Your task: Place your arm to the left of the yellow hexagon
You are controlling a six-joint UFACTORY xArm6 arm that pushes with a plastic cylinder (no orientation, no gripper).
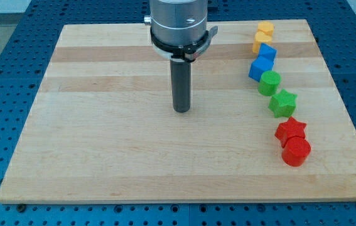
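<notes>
My tip rests on the wooden board near its middle. Two yellow blocks lie at the view's top right. The lower one has a notched outline. The upper one looks like the yellow hexagon, though its shape is hard to make out. My tip is well to the left of both and lower in the view, and touches no block.
Below the yellow blocks, a column runs down the board's right side: two blue blocks, a green cylinder, a green star, a red star and a red cylinder. The arm's grey body hangs over the board's top middle.
</notes>
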